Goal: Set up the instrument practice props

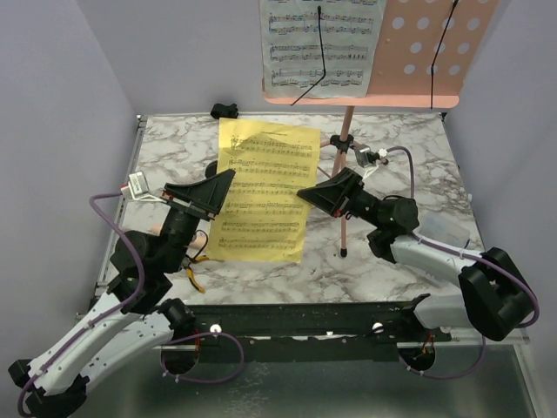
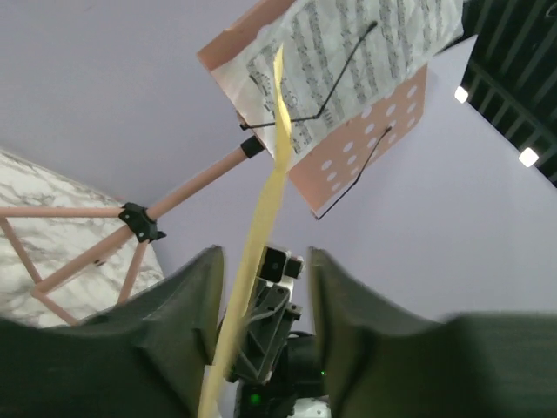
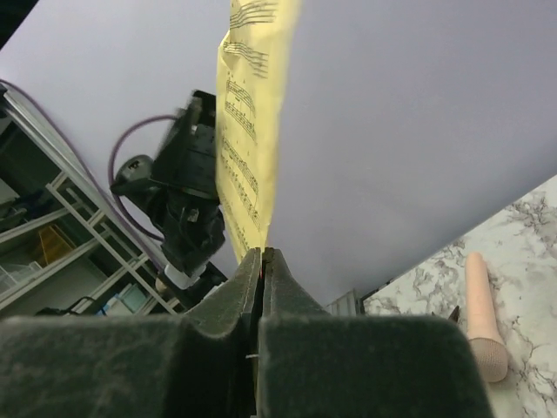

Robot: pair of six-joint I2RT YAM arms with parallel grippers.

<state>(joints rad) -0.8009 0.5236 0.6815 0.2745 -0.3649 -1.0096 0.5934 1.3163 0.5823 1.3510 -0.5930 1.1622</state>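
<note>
Yellow sheet (image 1: 262, 190) spans the gap between both grippers, blocking the table centre; pink pole (image 1: 345, 174) stands just beside at 3 o'clock; open marble (image 1: 409, 165) at 2 o'clock.

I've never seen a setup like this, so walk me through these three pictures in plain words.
Two robot arms are bolted at a marble table's near edge. One picture looks down from above; the other two come from cameras on each wrist. The right claw is shut on a yellow music sheet. The left claw stands open with that sheet's other edge between its fingers. Behind stands a pink music stand holding a white page. A beige toy microphone and yellow-handled pliers lie on the table.
</note>
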